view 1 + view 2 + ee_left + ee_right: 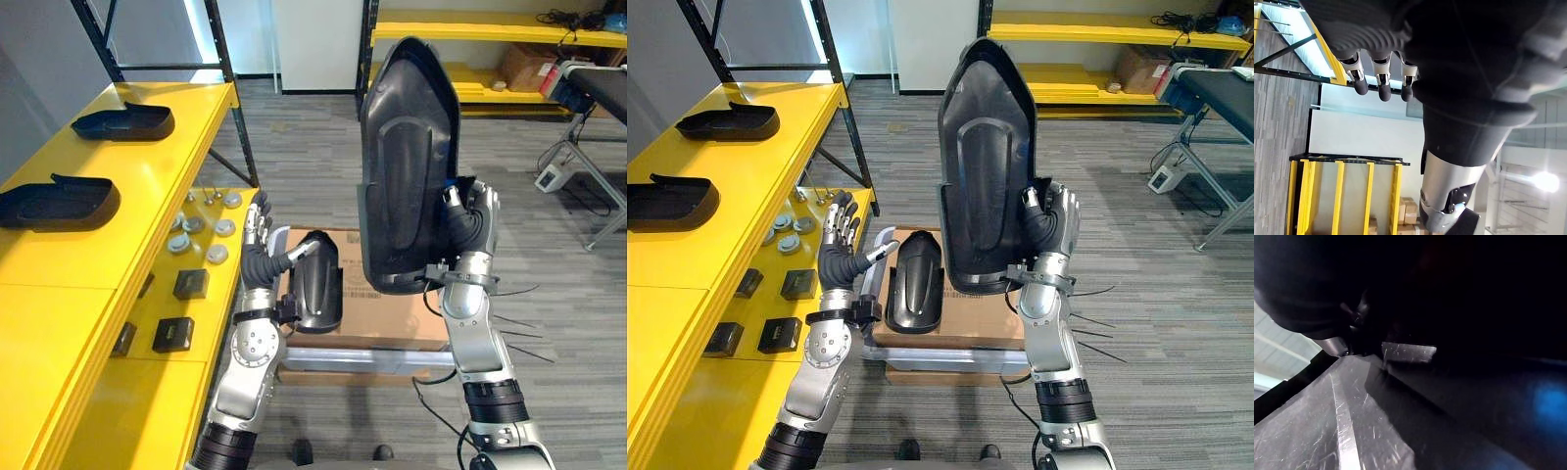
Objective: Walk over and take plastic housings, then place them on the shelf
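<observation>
Robot's right hand (472, 220) grips the lower side edge of a tall, glossy black plastic housing (407, 147), held upright with its tapered tip above the hand. The left hand (260, 245) is empty, fingers straight. Just beside its thumb a second housing (315, 284) lies on a cardboard box (387, 318). Outboard of the left hand, a smooth yellow shelf (147, 186) carries two more housings (125, 122), with bare surface between them. The right fingertips are hidden.

Upright housing (407, 166) in my right hand (475, 220): black plastic, satin, finely scratched. Second housing (318, 284), at 8 o'clock: glossier black plastic. Box (392, 318) beneath: matt brown cardboard. Shelf (147, 196), 9 o'clock: smooth yellow-painted metal.
</observation>
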Robot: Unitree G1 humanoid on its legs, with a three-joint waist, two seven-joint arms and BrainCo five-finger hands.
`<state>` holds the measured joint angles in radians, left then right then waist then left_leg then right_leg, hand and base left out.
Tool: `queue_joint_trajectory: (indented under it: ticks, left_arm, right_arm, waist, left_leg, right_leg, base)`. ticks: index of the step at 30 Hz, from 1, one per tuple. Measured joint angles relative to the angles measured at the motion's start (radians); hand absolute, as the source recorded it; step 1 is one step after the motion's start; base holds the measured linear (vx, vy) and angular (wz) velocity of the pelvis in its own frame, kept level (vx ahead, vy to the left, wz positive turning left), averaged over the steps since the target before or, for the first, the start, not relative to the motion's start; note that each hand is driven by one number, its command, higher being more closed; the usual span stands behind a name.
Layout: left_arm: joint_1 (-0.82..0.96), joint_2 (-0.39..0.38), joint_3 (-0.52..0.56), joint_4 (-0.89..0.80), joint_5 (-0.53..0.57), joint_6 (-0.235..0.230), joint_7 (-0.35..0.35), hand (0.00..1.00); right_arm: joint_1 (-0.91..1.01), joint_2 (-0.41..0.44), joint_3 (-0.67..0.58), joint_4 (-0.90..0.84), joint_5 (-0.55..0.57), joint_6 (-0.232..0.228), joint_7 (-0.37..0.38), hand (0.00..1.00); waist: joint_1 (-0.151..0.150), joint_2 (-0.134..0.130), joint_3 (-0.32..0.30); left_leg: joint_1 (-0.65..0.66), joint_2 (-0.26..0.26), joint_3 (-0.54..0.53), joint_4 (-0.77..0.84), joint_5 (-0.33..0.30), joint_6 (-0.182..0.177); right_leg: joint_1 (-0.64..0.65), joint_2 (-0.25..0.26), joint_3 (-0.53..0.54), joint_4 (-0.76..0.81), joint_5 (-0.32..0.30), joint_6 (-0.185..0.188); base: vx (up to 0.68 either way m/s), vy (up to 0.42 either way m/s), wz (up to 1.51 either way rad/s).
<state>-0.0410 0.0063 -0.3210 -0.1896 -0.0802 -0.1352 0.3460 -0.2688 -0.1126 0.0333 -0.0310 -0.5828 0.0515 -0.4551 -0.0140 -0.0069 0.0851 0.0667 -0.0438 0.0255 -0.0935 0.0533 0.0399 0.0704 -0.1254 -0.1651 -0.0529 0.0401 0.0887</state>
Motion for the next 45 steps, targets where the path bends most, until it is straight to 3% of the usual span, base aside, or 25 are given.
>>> queue_joint_trajectory:
  ticks: [8,17,18,22,23,35,38,45]
  left_arm:
    - [-0.031,-0.005,-0.102,0.002,-0.018,0.001,-0.014,0.0]
    - [-0.053,-0.005,-0.11,0.062,0.014,0.02,0.007,0.0]
    - [-0.059,-0.005,-0.11,0.076,0.019,0.022,0.008,1.0]
    - [-0.062,-0.003,-0.109,0.089,0.035,0.039,0.023,1.0]
    - [-0.062,-0.003,-0.108,0.099,0.036,0.04,0.029,1.0]
    - [-0.061,0.019,-0.054,0.165,0.054,0.073,0.053,1.0]
    - [-0.057,0.02,-0.051,0.165,0.061,0.073,0.051,1.0]
    - [-0.058,0.019,0.001,0.158,0.111,0.067,0.021,1.0]
  right_arm:
    - [-0.018,0.059,0.093,0.015,-0.009,0.0,0.0,1.0]
    - [-0.04,0.085,0.143,0.04,-0.007,0.0,-0.001,1.0]
    - [-0.04,0.085,0.143,0.048,-0.007,0.0,-0.002,1.0]
    - [-0.039,0.083,0.148,0.048,-0.006,0.0,-0.001,1.0]
    - [-0.039,0.082,0.153,0.048,-0.004,0.0,-0.001,0.0]
    - [-0.003,0.072,0.24,0.005,0.128,-0.059,0.034,0.0]
    - [-0.004,0.067,0.236,0.004,0.228,-0.081,0.065,0.0]
    - [-0.004,-0.032,0.217,-0.11,0.477,-0.12,0.215,0.0]
  waist:
    - [-0.001,0.0,-0.025]
    - [0.002,-0.004,-0.029]
    - [0.002,-0.005,-0.029]
    - [0.0,-0.005,-0.03]
    - [-0.001,-0.005,-0.03]
    - [0.0,-0.021,-0.042]
    - [0.001,-0.023,-0.044]
    - [0.002,-0.023,-0.044]
  left_leg:
    - [-0.002,0.0,0.0,0.0,0.0,0.0]
    - [-0.002,0.0,0.002,-0.001,0.002,0.0]
    - [-0.002,0.001,0.002,-0.001,0.002,0.0]
    - [-0.003,0.001,0.003,0.0,0.002,0.0]
    - [-0.002,0.001,0.004,0.0,0.002,0.0]
    - [-0.002,0.003,0.007,0.0,0.002,0.0]
    - [-0.001,0.003,0.007,0.0,0.002,0.0]
    - [0.005,0.005,0.026,0.0,0.001,-0.001]
  right_leg:
    - [-0.002,0.0,0.001,-0.001,0.0,0.0]
    - [-0.003,0.0,0.003,0.0,0.0,0.0]
    - [-0.003,0.0,0.004,0.0,0.0,0.0]
    - [-0.004,0.0,0.007,0.0,0.0,0.0]
    - [-0.004,0.001,0.008,0.0,0.0,0.0]
    - [-0.004,0.002,0.01,0.0,0.0,0.0]
    - [-0.004,0.002,0.01,0.0,0.0,0.0]
    - [-0.002,0.004,0.027,0.003,0.001,0.0]
  base:
    - [0.0,0.0,0.0]
    - [0.0,0.0,0.0]
    - [0.0,0.0,0.0]
    - [0.0,0.0,0.0]
    - [0.0,0.0,0.0]
    - [0.0,0.0,0.0]
    - [0.0,0.0,0.0]
    - [0.0,-0.003,-0.06]
